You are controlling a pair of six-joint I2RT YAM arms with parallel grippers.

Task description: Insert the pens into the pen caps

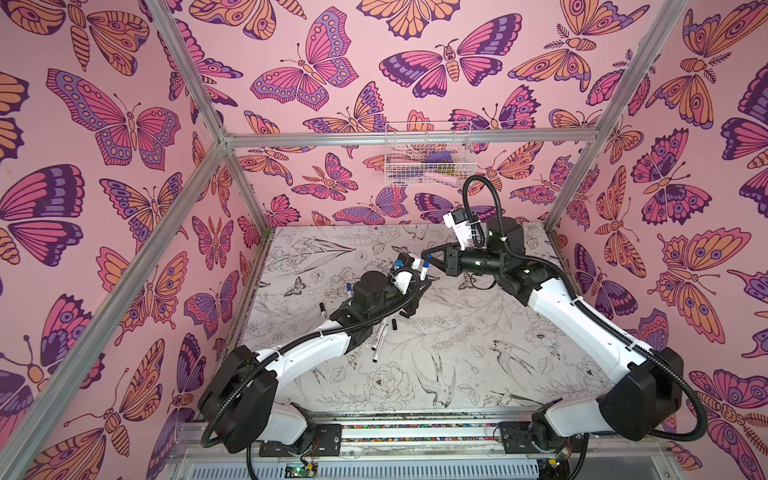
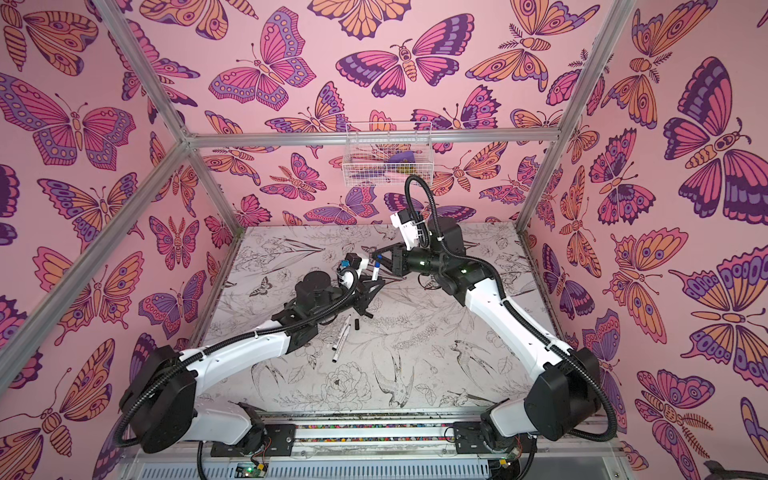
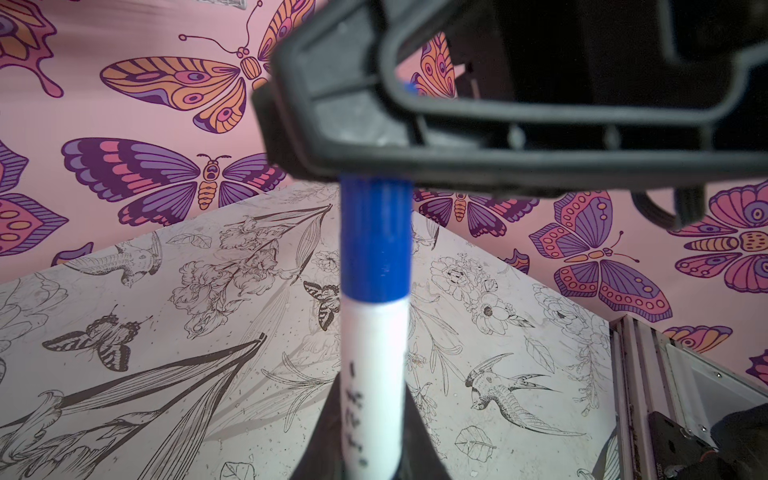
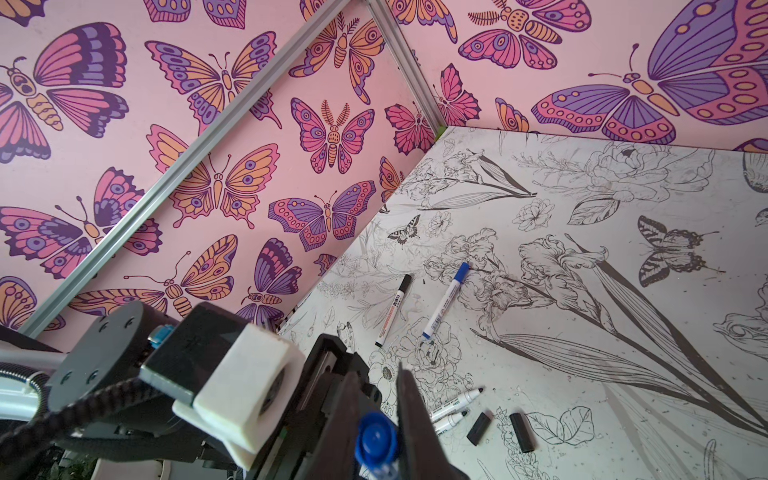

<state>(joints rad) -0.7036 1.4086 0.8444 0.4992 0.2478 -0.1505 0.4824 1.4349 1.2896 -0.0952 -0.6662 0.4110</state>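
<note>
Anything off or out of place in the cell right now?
Nothing stands out. The left gripper holds a pen and the right gripper clamps its blue cap. Two uncapped pens and two black caps lie loose on the table; no ink spill shows.

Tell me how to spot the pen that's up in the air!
Find the flower-printed table, then where the left gripper and right gripper meet above it. The pen stands roughly upright between them, white barrel in the left one, blue cap pinched by the right. The other pens all lie flat on the table.
</note>
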